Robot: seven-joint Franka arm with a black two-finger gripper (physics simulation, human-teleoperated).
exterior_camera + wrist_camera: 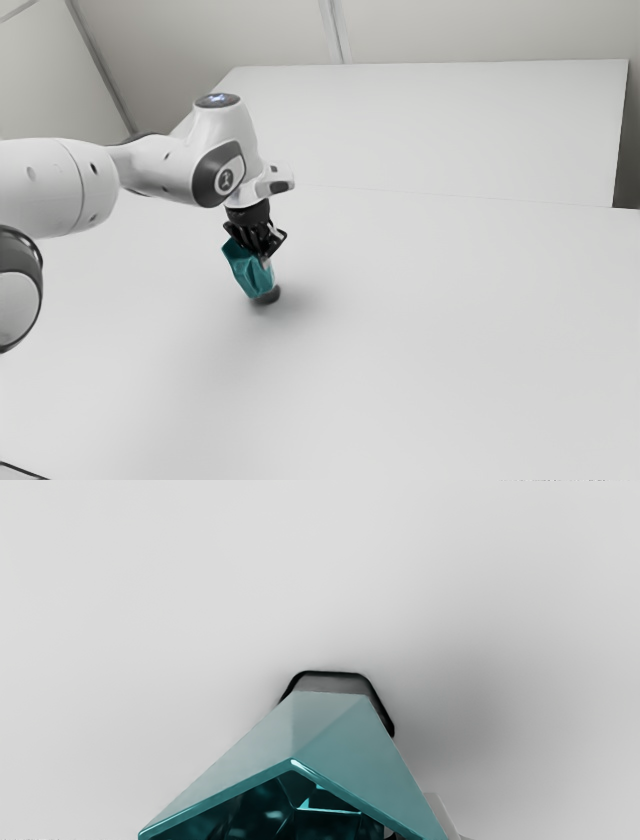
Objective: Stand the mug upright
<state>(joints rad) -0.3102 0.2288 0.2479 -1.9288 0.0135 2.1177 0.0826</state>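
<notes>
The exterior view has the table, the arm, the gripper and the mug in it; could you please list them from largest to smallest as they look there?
1. Table
2. Arm
3. Gripper and mug: too alike in size to rank, as they partly overlap.

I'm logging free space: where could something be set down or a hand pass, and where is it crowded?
The table looks bare from the mug to the exterior view's right, and from the mug toward that view's bottom edge. It is crowded where the gripper meets the mug and under the arm reaching in from that view's left.
</notes>
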